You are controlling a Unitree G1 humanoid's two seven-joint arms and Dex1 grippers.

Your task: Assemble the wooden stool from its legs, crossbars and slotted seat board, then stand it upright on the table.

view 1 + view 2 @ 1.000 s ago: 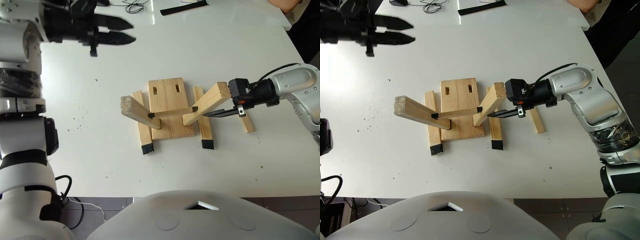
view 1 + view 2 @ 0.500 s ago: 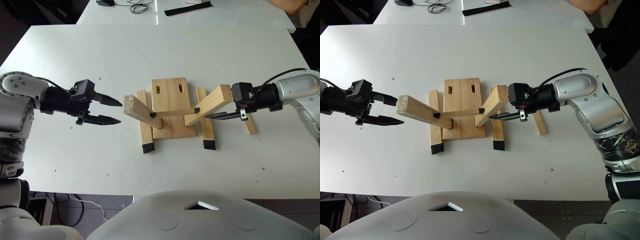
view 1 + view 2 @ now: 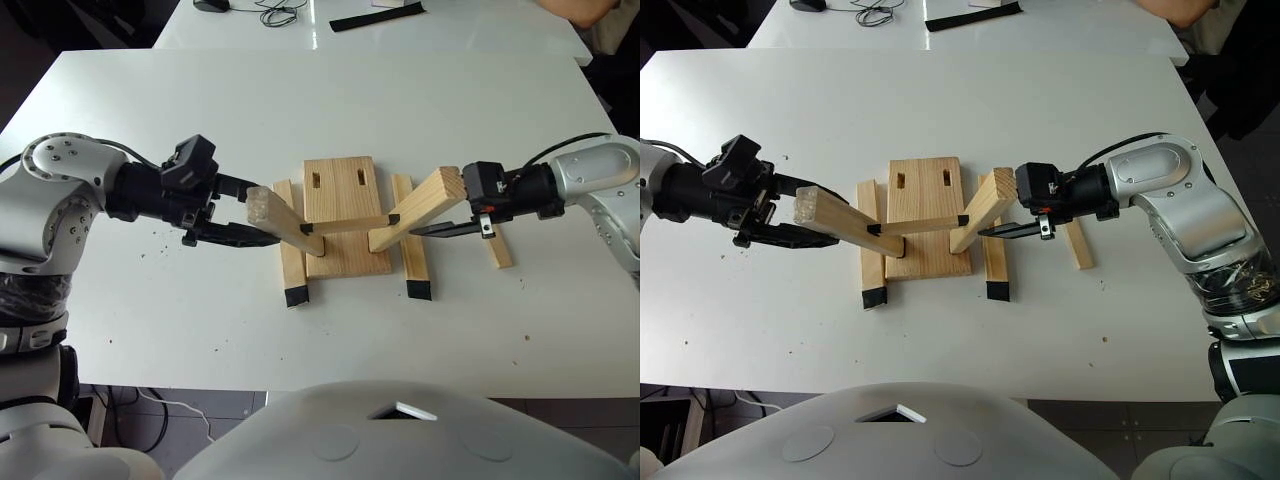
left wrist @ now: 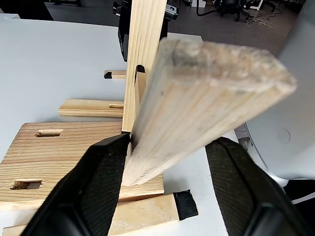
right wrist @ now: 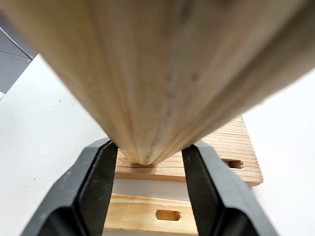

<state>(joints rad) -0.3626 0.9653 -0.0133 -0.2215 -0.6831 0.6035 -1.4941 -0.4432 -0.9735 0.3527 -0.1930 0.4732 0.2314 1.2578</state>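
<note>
- Two end effectors flank a half-built stool frame above the white bench.
- Seat board lies flat at the centre of the bench, with its two slots toward 12 o'clock.
- Raised left leg and raised right leg are joined by a crossbar. This frame stands on the board's 6 o'clock half, the leg ends flaring out toward 9 and 3 o'clock.
- Left end effector, at 9 o'clock, has its fingers spread wide around the outer end of the raised left leg. Whether the pads press the wood cannot be told.
- Right end effector, at 3 o'clock, is clamped on the raised right leg, one finger against each face near its upper end.
- Left flat leg and right flat leg rest on the bench just beside the board at 9 and 3 o'clock, black-capped ends toward 6 o'clock.
- Loose crossbar lies on the bench farther out at 3 o'clock, beyond the right flat leg.
</note>
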